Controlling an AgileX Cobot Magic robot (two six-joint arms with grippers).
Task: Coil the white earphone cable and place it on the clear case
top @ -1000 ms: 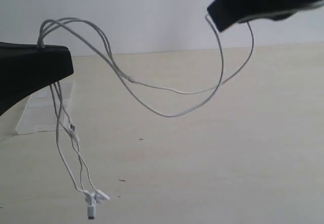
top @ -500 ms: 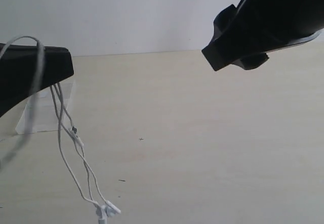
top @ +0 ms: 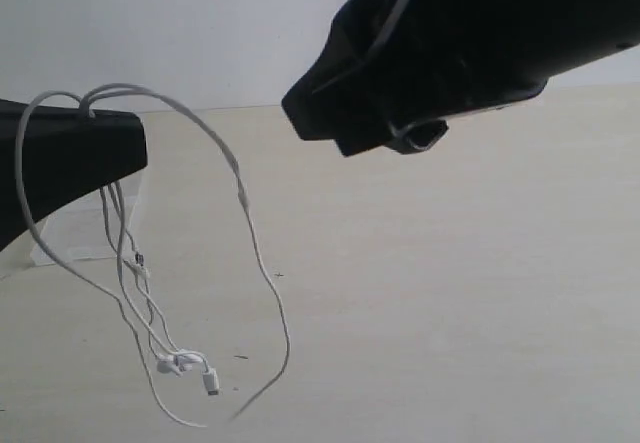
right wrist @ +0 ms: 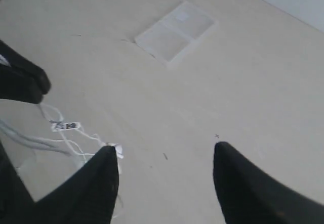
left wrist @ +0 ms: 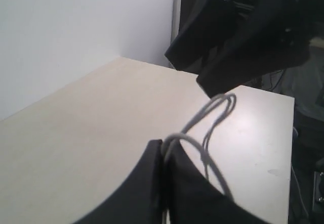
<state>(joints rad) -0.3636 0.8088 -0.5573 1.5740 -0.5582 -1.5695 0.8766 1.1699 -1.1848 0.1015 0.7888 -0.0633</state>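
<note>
Cable status: the white earphone cable [top: 243, 193] hangs in loose loops from the left gripper [left wrist: 163, 148], whose fingers are pressed together, pinching several strands. Earbuds [top: 170, 363] and plug [top: 211, 384] dangle low at the near left; contact with the table [top: 450, 293] cannot be determined. The right gripper [right wrist: 164, 148] is raised with its fingers spread and grips nothing. The clear case [right wrist: 174, 31] lies flat at the far left, partly behind the left gripper, with no cable on it.
</note>
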